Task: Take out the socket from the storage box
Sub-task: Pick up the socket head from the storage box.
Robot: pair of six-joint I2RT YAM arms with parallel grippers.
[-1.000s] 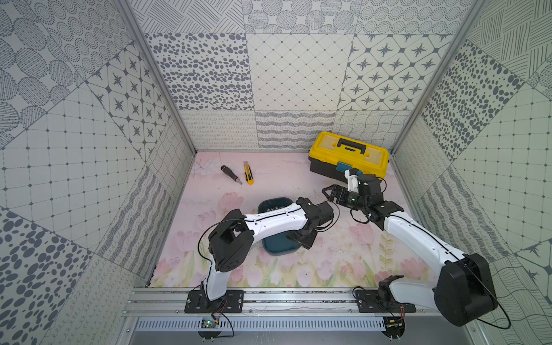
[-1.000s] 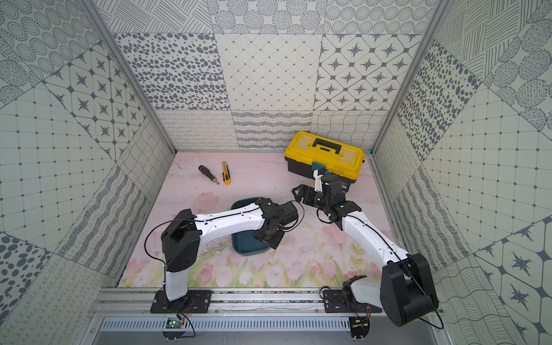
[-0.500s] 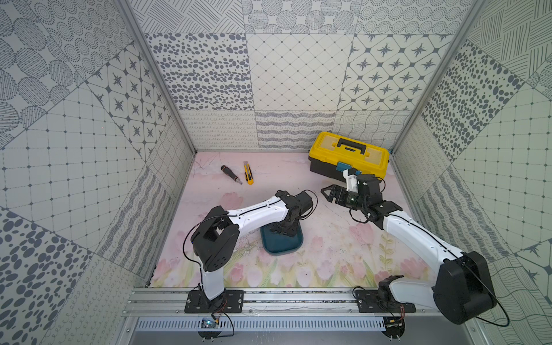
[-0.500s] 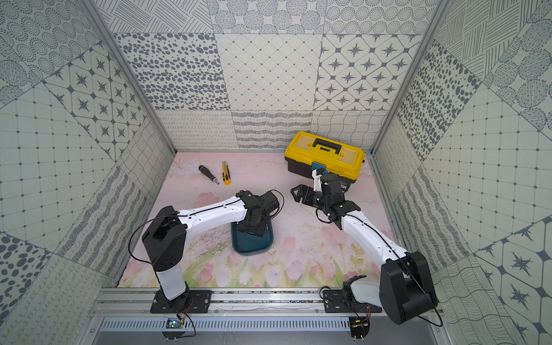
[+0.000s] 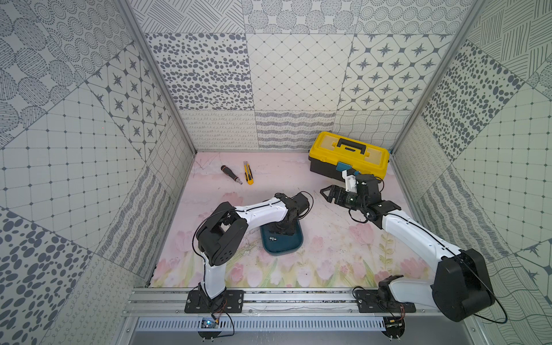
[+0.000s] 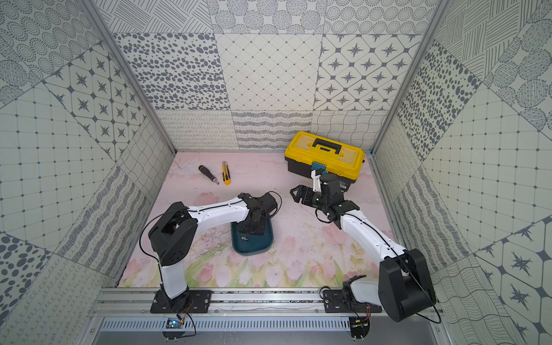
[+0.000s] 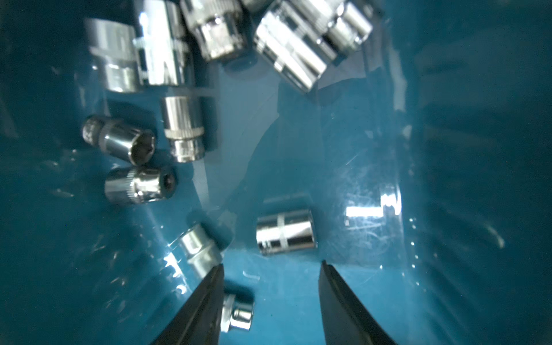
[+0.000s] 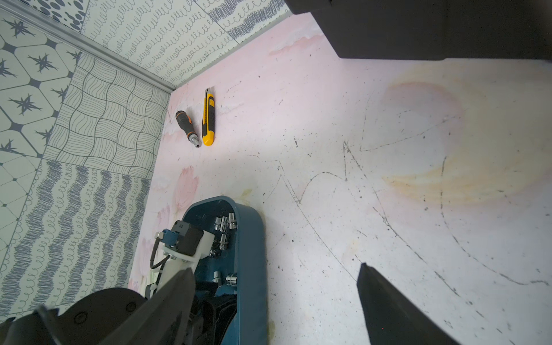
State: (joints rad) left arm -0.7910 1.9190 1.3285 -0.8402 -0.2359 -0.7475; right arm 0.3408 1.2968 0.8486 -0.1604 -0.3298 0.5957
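Observation:
The storage box [image 5: 285, 249] is a shallow teal tub at mid table, seen in both top views [image 6: 254, 248]. Several chrome sockets lie on its floor [image 7: 298, 149]. My left gripper [image 7: 272, 264] points down inside the box, open and holding nothing. One socket [image 7: 285, 236] lies on its side just past the fingertips. A smaller socket [image 7: 239, 313] sits between the fingers, against one of them. My right gripper [image 5: 325, 192] hovers open and empty over the table, to the right of the box and behind it. In its wrist view the box wall [image 8: 251, 254] shows.
A yellow-lidded black toolbox [image 5: 349, 152] stands at the back right, close behind my right wrist. A screwdriver [image 5: 230, 174] and a yellow utility knife [image 5: 248, 176] lie at the back left. Patterned walls enclose the table on three sides.
My left arm has swung left from beside the box to over it, and its gripper now reaches down among the sockets. The right arm has barely moved.

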